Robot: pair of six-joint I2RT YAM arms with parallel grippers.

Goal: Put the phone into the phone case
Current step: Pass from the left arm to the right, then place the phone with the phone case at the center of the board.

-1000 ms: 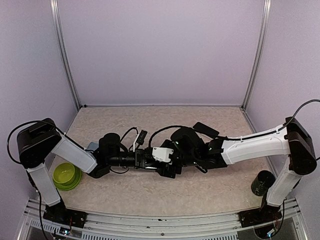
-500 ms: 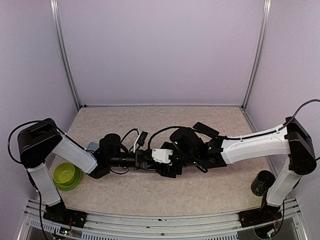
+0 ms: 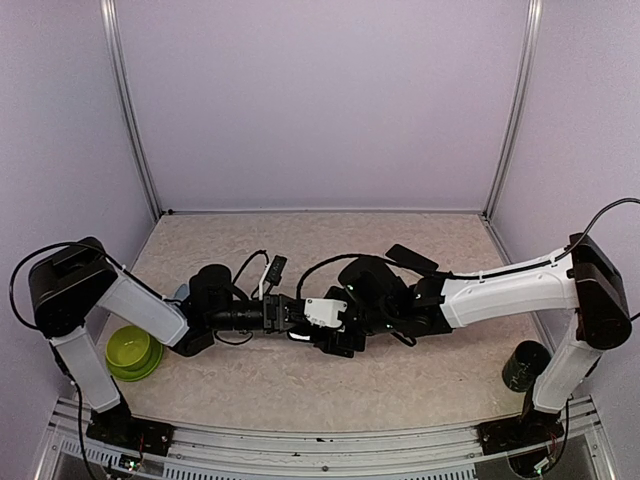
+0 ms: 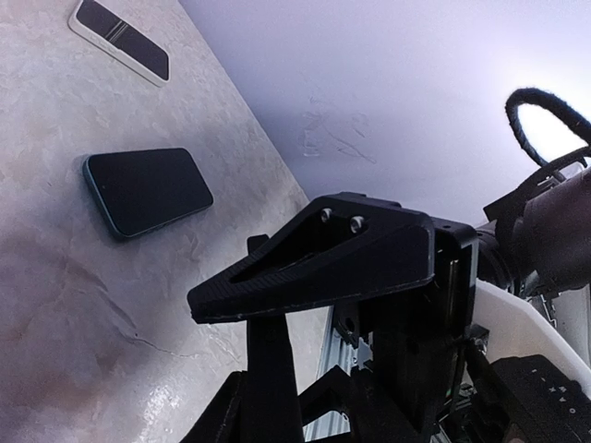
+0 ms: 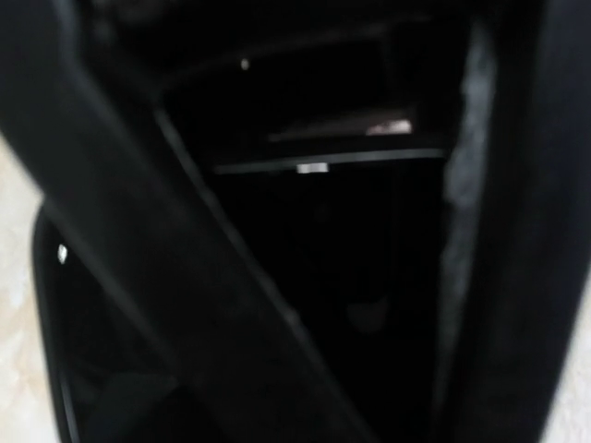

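Note:
A dark-screened phone with a teal rim [image 4: 148,191] lies flat on the table; it also shows in the top view [image 3: 412,258]. My two grippers meet at mid-table. My left gripper [image 3: 290,314] points right, its jaws apart. A black finger [image 4: 314,263] crosses just above them. My right gripper [image 3: 335,332] holds up a black flat thing with a rounded corner [image 5: 55,305]. I cannot tell whether that is the case. The right wrist view is almost black, but its jaws show as dark bars.
A flat dark slab with a white rim [image 4: 120,41] lies beyond the phone. A green bowl [image 3: 132,352] sits front left, with a light blue thing [image 3: 183,292] half hidden behind my left arm. A dark cup [image 3: 524,365] stands front right.
My left arm has drawn back a little to the left, its gripper moving away from the right gripper. The right arm has barely moved.

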